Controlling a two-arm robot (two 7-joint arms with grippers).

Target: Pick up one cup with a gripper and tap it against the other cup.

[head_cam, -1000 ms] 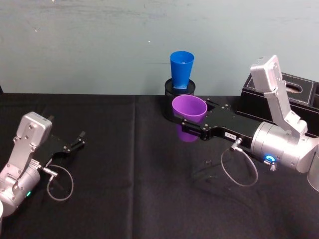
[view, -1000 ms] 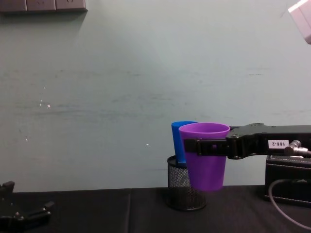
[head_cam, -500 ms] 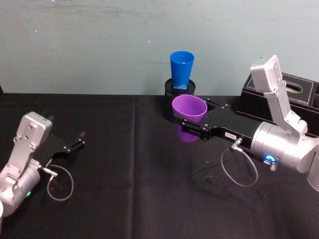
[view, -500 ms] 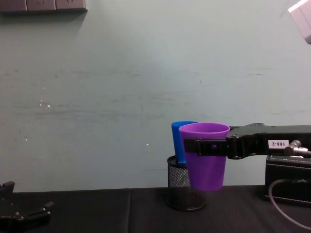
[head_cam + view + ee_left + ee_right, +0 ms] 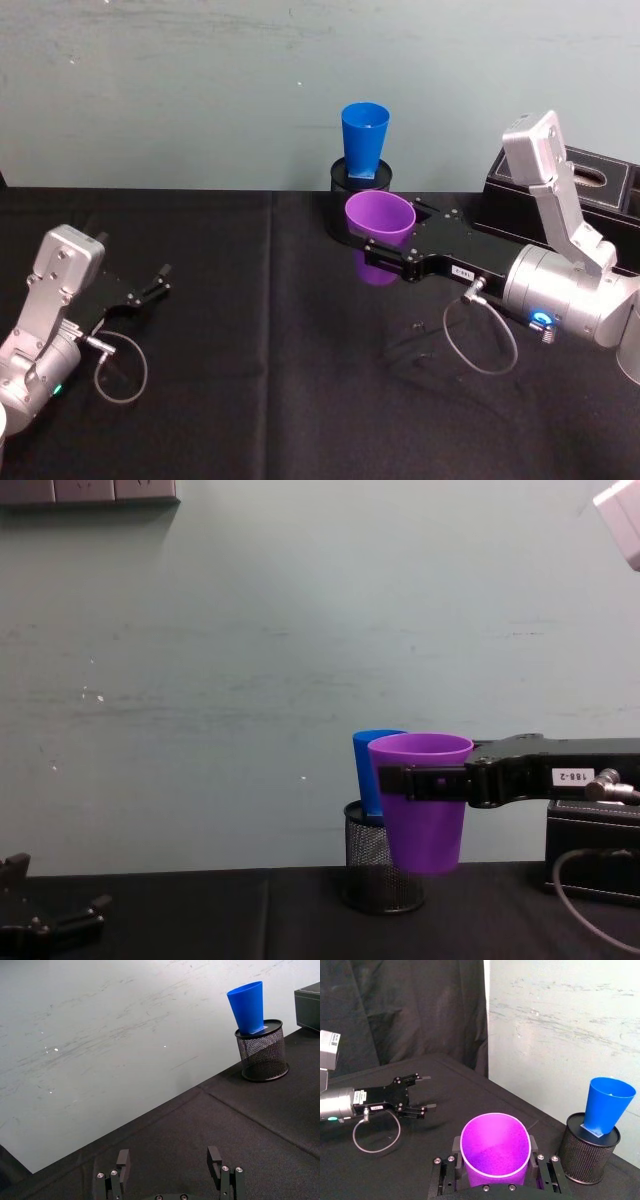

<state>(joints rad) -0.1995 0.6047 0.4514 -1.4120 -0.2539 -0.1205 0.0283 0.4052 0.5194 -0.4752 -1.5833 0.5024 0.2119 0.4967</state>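
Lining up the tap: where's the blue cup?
Head view, right of centre: the blue cup sits on top of the upturned mesh holder, behind the right gripper's purple cup.

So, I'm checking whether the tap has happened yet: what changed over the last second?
Nothing visibly changed. The right end effector still holds the purple cup raised, close in front of the blue cup standing on the mesh holder; contact can't be judged. The left end effector stays parked, open, at the left.
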